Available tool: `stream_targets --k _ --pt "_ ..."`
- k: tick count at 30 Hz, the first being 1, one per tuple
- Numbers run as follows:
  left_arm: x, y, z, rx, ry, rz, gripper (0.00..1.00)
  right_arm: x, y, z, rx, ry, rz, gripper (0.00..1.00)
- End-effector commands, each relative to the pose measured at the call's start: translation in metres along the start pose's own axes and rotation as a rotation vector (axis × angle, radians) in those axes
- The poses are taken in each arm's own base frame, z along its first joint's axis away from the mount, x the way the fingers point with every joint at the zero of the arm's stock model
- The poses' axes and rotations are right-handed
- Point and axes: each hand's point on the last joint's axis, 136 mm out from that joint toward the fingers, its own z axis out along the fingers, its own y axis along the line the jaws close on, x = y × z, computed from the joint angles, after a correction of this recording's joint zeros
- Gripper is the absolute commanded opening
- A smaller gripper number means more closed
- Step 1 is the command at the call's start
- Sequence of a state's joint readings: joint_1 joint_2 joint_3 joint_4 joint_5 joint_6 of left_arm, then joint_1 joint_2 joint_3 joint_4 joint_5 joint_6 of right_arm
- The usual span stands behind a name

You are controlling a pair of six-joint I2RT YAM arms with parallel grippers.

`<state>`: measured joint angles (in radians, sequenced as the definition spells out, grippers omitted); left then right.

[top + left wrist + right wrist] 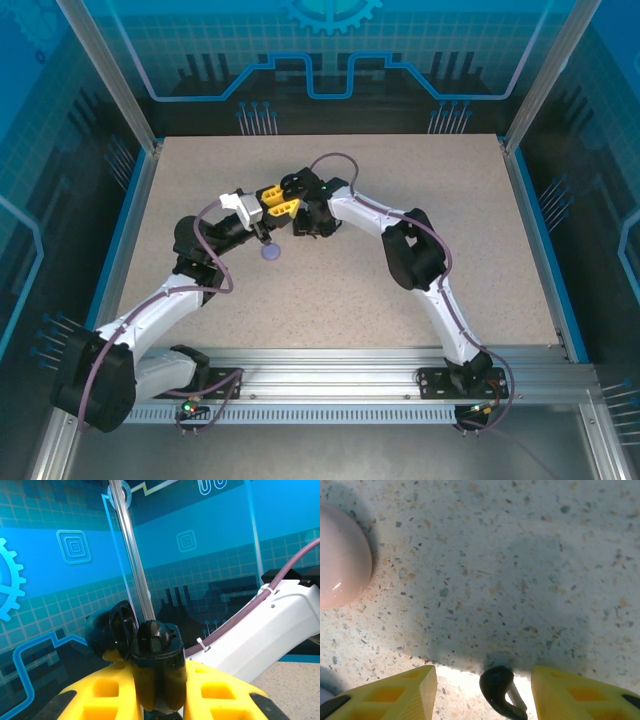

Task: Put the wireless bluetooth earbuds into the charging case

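Observation:
My left gripper [159, 682] is shut on a black charging case [161, 656], held up off the table. The case's lid [111, 630] is swung open to the left, and a black earbud [152, 635] sits in the case's top. In the top view the left gripper [276, 198] hovers mid-table, close to the right gripper [308, 226]. My right gripper [485, 695] is open and points down at the table. A second black earbud [500, 690] lies on the surface between its yellow fingers [570, 692], touching neither.
A pale pink round case [342, 555] lies on the speckled table to the left of the right gripper. A lavender round case [270, 253] sits beside the right gripper. Blue walls and metal posts [110, 75] ring the table.

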<state>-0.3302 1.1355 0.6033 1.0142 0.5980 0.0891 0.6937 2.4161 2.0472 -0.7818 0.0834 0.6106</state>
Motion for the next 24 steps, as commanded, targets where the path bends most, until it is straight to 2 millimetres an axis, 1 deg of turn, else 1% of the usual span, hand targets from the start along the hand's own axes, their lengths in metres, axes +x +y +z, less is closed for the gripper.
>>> stream_targets --k 1,8,14,20,24 --pt "-0.018 0.003 -0.001 -0.017 -0.039 0.059 0.00 0.012 -0.005 0.007 0.078 0.030 -0.148 0.53" --pt "-0.017 0.003 -0.001 -0.018 -0.039 0.059 0.00 0.016 -0.009 0.013 0.102 0.038 -0.188 0.47" --pt "-0.018 0.003 -0.001 -0.018 -0.040 0.059 0.00 0.015 -0.012 0.016 0.123 0.033 -0.204 0.44" --pt "-0.017 0.004 -0.001 -0.020 -0.039 0.054 0.00 0.013 -0.009 0.020 0.143 0.013 -0.235 0.43" --pt "-0.018 0.004 -0.001 -0.020 -0.040 0.051 0.00 0.013 -0.009 0.024 0.165 0.004 -0.251 0.41"
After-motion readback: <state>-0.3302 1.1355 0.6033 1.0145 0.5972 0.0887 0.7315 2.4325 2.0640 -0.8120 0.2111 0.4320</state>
